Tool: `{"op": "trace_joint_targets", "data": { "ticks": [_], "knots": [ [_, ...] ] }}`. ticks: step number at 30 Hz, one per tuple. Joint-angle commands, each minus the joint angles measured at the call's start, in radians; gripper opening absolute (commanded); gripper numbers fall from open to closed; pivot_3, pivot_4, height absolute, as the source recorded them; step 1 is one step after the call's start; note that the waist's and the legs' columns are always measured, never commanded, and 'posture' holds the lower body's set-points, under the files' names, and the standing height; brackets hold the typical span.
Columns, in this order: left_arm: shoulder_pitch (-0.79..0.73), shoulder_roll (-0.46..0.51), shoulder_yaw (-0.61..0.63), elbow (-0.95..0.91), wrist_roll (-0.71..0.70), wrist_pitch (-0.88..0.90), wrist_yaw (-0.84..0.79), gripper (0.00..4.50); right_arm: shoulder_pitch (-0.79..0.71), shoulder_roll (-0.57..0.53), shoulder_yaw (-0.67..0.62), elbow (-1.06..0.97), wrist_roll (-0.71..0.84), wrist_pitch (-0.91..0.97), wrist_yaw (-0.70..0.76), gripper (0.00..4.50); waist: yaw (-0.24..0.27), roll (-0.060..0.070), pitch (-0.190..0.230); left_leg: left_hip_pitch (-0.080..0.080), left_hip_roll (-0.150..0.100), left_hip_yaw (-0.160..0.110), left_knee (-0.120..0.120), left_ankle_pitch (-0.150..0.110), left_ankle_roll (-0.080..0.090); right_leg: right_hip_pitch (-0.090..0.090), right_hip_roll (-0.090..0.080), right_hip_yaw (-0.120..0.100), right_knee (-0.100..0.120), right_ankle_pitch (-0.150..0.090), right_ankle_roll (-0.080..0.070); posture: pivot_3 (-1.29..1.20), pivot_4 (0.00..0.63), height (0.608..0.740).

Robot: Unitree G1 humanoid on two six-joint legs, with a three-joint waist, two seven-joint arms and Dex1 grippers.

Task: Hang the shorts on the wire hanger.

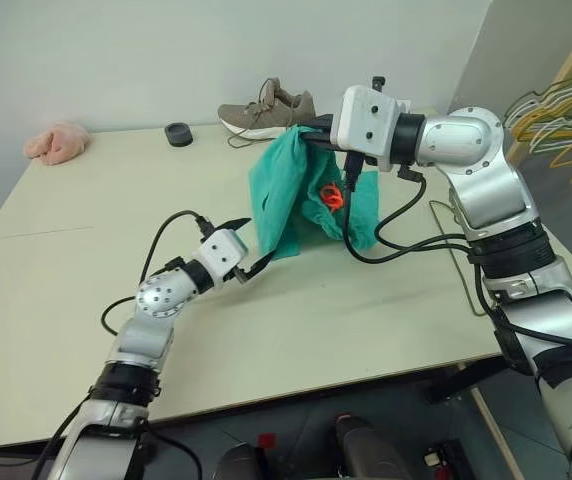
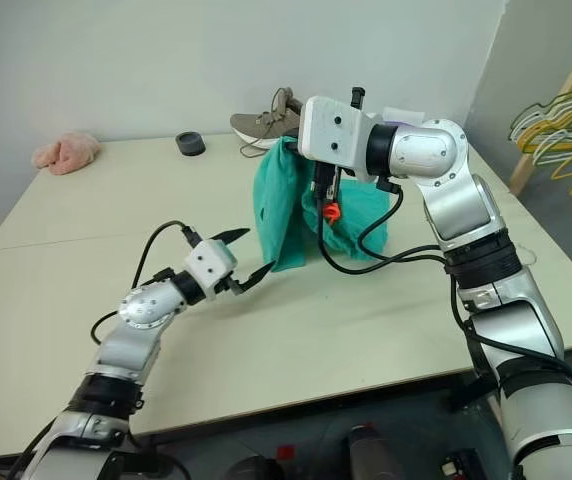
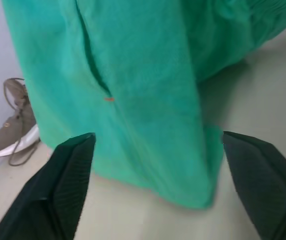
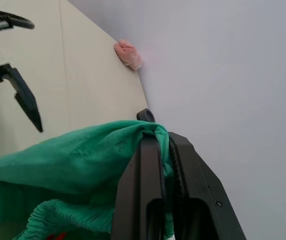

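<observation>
Pale tabletop [image 1: 86, 290], head views: the right gripper [image 1: 318, 133], closed on the shorts [image 1: 286, 200], holds them lifted, hem brushing the table; the left gripper [image 1: 248, 247] stands spread wide just beside the hanging fabric, holding nothing. Hanging is judged not yet begun; no wire hanger can be made out at the shorts. Left wrist view: both fingers [image 3: 65, 175] flank the green cloth without touching. Right wrist view: clamped fingers [image 4: 150, 170] pinch the fabric's top fold, a pink cloth [image 4: 128, 54] far beyond.

teal-green shorts [image 1: 291, 195], orange drawstring [image 1: 332, 196], pink cloth [image 1: 57, 142].
</observation>
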Motion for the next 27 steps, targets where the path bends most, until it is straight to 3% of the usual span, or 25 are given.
{"op": "trace_joint_targets", "data": {
  "ticks": [1, 8, 19, 23, 27],
  "knots": [
    [-0.038, -0.059, -0.023, 0.065, 0.011, -0.054, 0.039, 4.47, -0.016, -0.018, -0.043, -0.063, 0.026, 0.035, 0.017, 0.00, -0.003, 0.000, 0.000, 0.000, 0.000, 0.000, 0.000, 0.000, 0.000, 0.000, 0.000, 0.000, 0.000, 0.000, 0.000, -0.22, 0.077, 0.740],
    [-0.014, -0.128, -0.048, 0.121, 0.004, -0.065, 0.042, 4.47, -0.009, -0.032, -0.047, -0.120, 0.035, 0.086, 0.051, 0.00, -0.035, 0.000, 0.000, 0.000, 0.001, -0.001, -0.001, 0.000, 0.000, 0.000, 0.000, 0.000, 0.000, 0.000, 0.000, -0.24, 0.072, 0.740],
    [-0.042, -0.195, -0.056, 0.207, 0.092, -0.039, 0.224, 4.47, -0.010, -0.030, -0.057, -0.149, 0.067, 0.125, 0.065, 0.00, -0.055, 0.000, 0.000, 0.000, 0.000, -0.001, -0.001, 0.000, 0.000, 0.000, 0.000, -0.001, 0.000, 0.000, 0.000, -0.25, 0.077, 0.740],
    [-0.045, -0.182, -0.061, 0.227, 0.098, -0.032, 0.203, 3.67, -0.010, -0.029, -0.062, -0.153, 0.072, 0.133, 0.058, 0.00, -0.058, 0.000, 0.000, 0.000, 0.000, -0.001, -0.001, 0.000, 0.000, 0.000, 0.000, -0.001, -0.001, 0.000, 0.000, -0.26, 0.080, 0.740],
    [-0.047, -0.161, -0.076, 0.238, 0.108, -0.017, 0.173, 2.40, -0.003, -0.032, -0.068, -0.168, 0.082, 0.157, 0.058, 0.00, -0.058, 0.000, 0.000, 0.000, 0.000, -0.001, -0.001, 0.000, 0.000, 0.000, 0.000, -0.001, -0.001, 0.000, 0.000, -0.26, 0.082, 0.740]
  ]
}}
